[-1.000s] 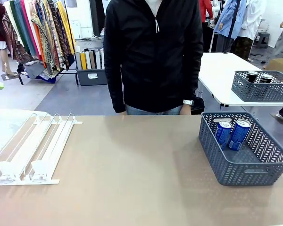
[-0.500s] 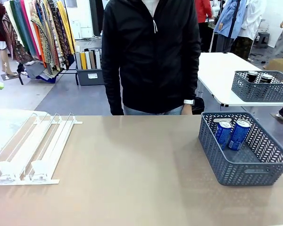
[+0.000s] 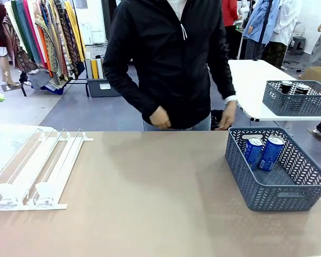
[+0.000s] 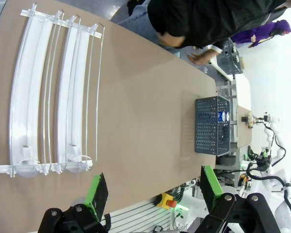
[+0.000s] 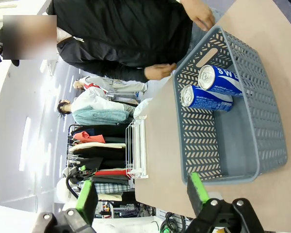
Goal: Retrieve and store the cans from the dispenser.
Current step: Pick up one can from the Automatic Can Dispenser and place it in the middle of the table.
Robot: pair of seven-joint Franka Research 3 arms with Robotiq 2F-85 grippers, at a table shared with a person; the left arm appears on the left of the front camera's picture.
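Dispenser: no cans are being held in its lanes.
Left gripper: is being kept open, empty.
Right gripper: open too.
Risk: blue cans lying loose in the mesh basket — they may be struck during storing.

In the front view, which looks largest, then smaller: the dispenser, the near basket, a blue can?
1. Dispenser and near basket: they look about alike, so I leave them unranked.
2. Blue can: clearly smallest.

A clothes rack stood on the grey floor behind the brown counter; a white table stood far right.
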